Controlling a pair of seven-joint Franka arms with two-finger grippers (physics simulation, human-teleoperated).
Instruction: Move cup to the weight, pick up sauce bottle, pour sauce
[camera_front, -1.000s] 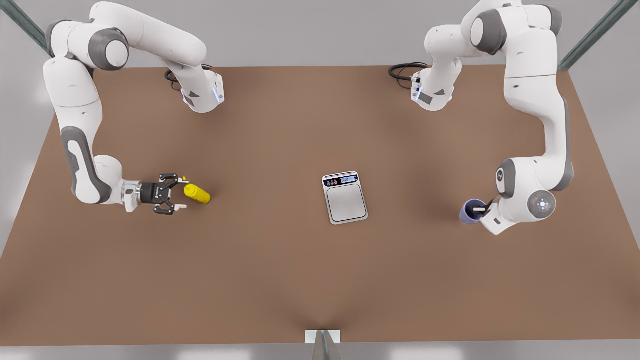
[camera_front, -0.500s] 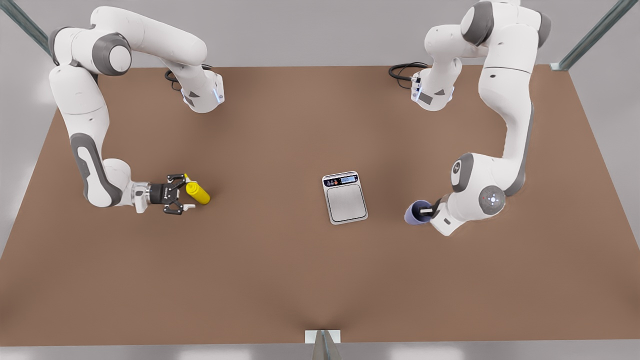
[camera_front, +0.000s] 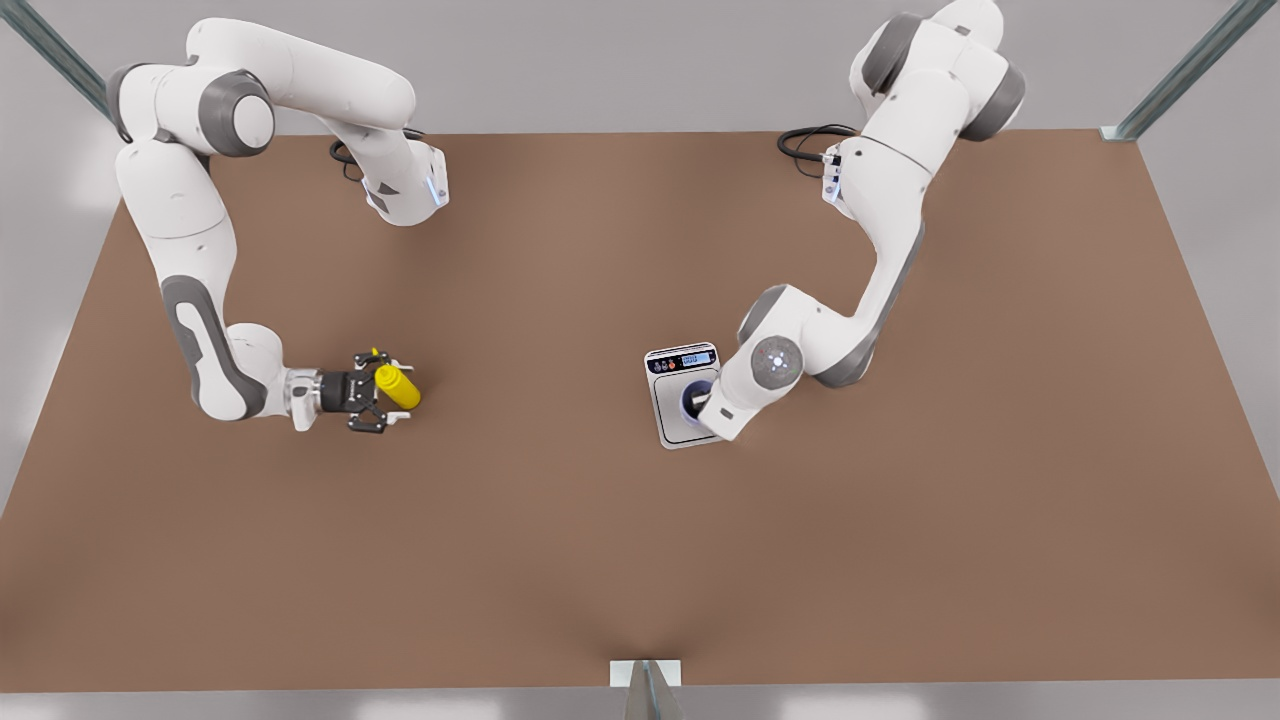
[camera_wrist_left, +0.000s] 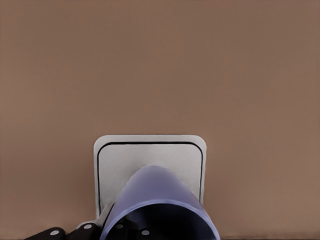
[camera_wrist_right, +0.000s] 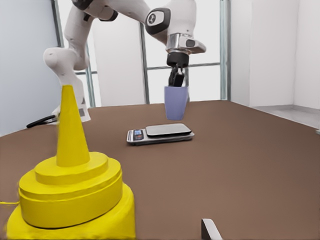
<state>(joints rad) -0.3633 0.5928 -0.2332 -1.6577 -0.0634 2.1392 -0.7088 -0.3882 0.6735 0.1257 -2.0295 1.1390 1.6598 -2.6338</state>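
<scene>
Lavender cup (camera_wrist_right: 176, 102) in left claw (camera_wrist_right: 175, 79) hangs above weight (camera_wrist_right: 160, 133).

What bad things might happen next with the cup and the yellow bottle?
The left gripper holds the cup by its rim, in the air above the scale. Let go this high, it might bounce or tip over. The right gripper straddles the bottle near its top; a squeeze there might knock it over.

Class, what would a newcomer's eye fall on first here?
The lavender cup, held by the left gripper just above the kitchen scale at the table's middle. Then the bright yellow sauce bottle, upright at the front view's left, with the right gripper around it.
</scene>
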